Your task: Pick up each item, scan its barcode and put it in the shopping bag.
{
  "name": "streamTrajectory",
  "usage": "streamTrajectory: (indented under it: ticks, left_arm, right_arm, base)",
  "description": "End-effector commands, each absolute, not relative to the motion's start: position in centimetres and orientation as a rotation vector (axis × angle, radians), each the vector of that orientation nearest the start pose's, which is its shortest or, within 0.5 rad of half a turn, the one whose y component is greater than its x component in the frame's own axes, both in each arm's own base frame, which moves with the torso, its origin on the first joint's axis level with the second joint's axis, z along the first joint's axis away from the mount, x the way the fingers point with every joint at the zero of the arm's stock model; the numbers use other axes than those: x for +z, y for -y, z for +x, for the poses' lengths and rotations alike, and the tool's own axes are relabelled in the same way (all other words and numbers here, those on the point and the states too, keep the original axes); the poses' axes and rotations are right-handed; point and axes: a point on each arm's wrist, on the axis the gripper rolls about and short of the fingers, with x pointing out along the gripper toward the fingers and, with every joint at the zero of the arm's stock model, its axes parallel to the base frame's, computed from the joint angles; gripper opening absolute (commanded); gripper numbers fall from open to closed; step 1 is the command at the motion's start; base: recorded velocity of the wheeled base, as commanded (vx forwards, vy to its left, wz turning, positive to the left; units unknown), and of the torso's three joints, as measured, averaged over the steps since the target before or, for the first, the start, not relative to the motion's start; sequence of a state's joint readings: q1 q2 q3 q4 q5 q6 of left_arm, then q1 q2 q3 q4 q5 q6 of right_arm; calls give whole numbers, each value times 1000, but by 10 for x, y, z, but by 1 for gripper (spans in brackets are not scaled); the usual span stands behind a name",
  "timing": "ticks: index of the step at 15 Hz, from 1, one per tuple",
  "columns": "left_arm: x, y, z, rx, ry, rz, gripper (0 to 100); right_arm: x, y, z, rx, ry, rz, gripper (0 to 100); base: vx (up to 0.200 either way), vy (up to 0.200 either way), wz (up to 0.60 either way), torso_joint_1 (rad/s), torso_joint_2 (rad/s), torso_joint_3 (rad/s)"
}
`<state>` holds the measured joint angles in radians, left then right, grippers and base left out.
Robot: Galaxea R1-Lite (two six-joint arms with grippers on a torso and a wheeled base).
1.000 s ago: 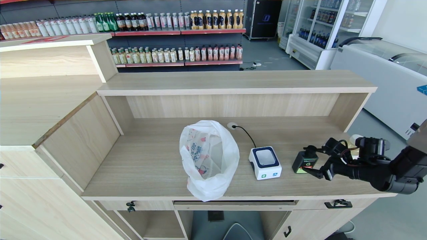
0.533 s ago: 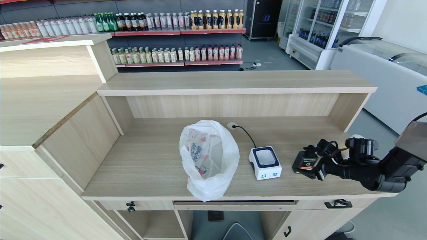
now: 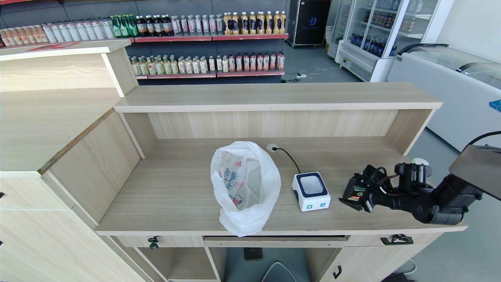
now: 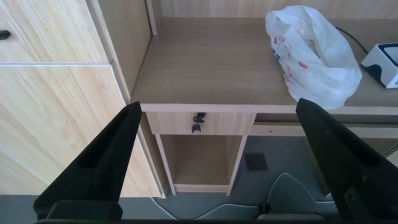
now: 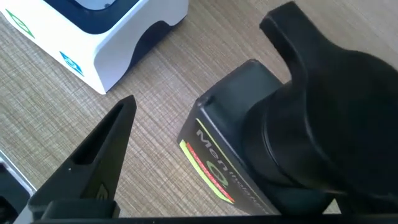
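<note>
The right gripper [image 3: 351, 190] straddles a small dark container [image 5: 230, 143] standing on the surface [image 3: 176, 192] just beside the scanner [image 3: 311, 191]. Its jaws are open: one finger lies against the container, the other stands off with bare wood between, so the grasp looks not yet made. The low, sideways approach probably leaves the label free for scanning (the barcode's side cannot be told). The shopping bag [image 3: 245, 188] sits mouth-up beyond the scanner, ready to receive. The left gripper [image 4: 219, 104] hangs open, well apart, out of the way.
</note>
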<state>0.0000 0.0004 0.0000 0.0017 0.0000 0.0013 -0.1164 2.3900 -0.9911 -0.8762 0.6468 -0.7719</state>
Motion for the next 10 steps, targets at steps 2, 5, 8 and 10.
streamTrajectory:
  ticks: [2, 5, 8, 10]
  left_arm:
    - [75, 0, -23, 0, -2, 2, 100]
    - [75, 0, -23, 0, -2, 0, 100]
    - [75, 0, -23, 0, -2, 2, 100]
    - [75, 0, -23, 0, -3, 0, 100]
  right_arm:
    - [-9, 25, 414, 694, -252, -548, 100]
    - [-9, 24, 412, 696, -257, -549, 0]
    - [11, 28, 413, 671, -217, -567, 0]
    - [33, 34, 410, 642, -180, -585, 0]
  base:
    - [0, 0, 0, 0, 0, 0]
    - [0, 0, 0, 0, 0, 0]
    - [0, 0, 0, 0, 0, 0]
    - [0, 0, 0, 0, 0, 0]
